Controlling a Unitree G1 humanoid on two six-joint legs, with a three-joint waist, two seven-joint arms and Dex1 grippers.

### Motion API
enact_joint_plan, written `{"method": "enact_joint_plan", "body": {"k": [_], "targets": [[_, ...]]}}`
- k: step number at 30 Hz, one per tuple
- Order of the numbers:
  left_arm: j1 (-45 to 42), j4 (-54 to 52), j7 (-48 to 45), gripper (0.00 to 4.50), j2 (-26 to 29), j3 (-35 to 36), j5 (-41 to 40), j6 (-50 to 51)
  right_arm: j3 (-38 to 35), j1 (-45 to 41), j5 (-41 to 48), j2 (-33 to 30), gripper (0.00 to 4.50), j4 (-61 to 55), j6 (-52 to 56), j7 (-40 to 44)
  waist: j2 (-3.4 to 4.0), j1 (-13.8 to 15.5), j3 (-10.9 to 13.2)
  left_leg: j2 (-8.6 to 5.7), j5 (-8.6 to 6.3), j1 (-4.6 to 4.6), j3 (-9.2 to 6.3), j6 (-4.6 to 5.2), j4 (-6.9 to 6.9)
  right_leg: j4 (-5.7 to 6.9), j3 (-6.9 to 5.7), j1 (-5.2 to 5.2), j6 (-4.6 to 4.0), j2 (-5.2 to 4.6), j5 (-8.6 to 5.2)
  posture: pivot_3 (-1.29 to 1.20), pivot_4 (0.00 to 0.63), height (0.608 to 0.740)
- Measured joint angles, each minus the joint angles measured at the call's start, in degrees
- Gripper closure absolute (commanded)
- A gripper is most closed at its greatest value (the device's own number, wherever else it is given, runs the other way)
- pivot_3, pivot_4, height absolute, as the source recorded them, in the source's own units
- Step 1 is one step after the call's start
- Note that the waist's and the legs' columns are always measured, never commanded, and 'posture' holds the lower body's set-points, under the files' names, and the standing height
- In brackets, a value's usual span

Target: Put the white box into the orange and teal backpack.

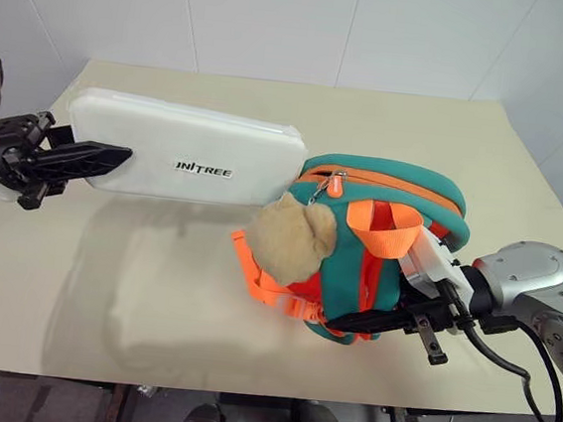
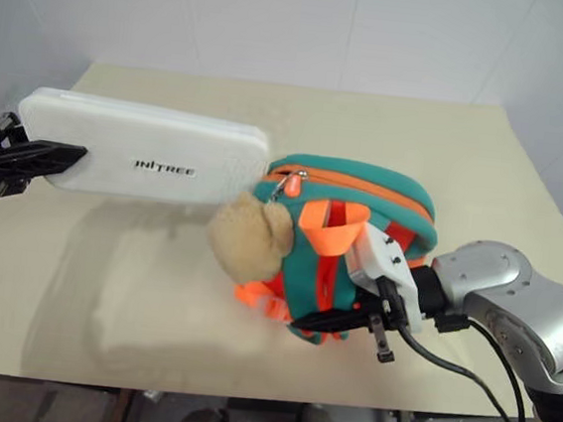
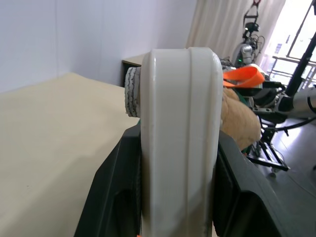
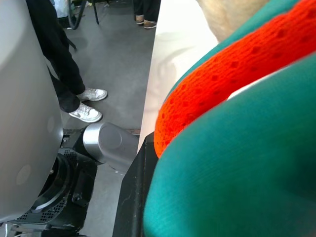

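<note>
Right fingers (image 1: 375, 325) clamp backpack (image 1: 402, 198) | left fingers (image 1: 92, 158) grip box (image 1: 193, 148)

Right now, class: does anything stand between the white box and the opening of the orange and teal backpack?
Nothing stands in the gap, but the white box meets the orange and teal backpack at its zipper, which looks closed.

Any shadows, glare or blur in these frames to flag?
Left eye view: the raised white box throws a broad soft shadow on the table. Left wrist view: bright windows blow out behind the left gripper. Right wrist view: the backpack sits so near that its fabric blurs.
</note>
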Motion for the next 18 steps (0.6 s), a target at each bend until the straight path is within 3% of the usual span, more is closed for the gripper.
{"method": "enact_joint_plan", "body": {"k": [10,18], "targets": [[-3.64,2.00,-5.15,3.18,0.14,-8.08,3.93,-6.08,0.35,-0.01,-0.93,0.62,3.91,0.11,-0.57,-0.01,0.00,0.01,0.00,-0.01,0.00,0.01,0.00,0.00,0.07,0.06,-0.01,0.03,0.00,0.02,0.00,0.00,0.150,0.740],[-12.54,4.29,-6.64,3.18,-2.08,-17.49,11.35,-12.18,1.10,-0.18,-2.02,1.19,3.91,0.41,-1.21,-0.07,-0.02,0.03,-0.01,0.00,-0.01,0.03,0.00,0.02,0.19,0.13,-0.01,0.08,0.00,0.07,0.00,0.00,0.150,0.740]]}}
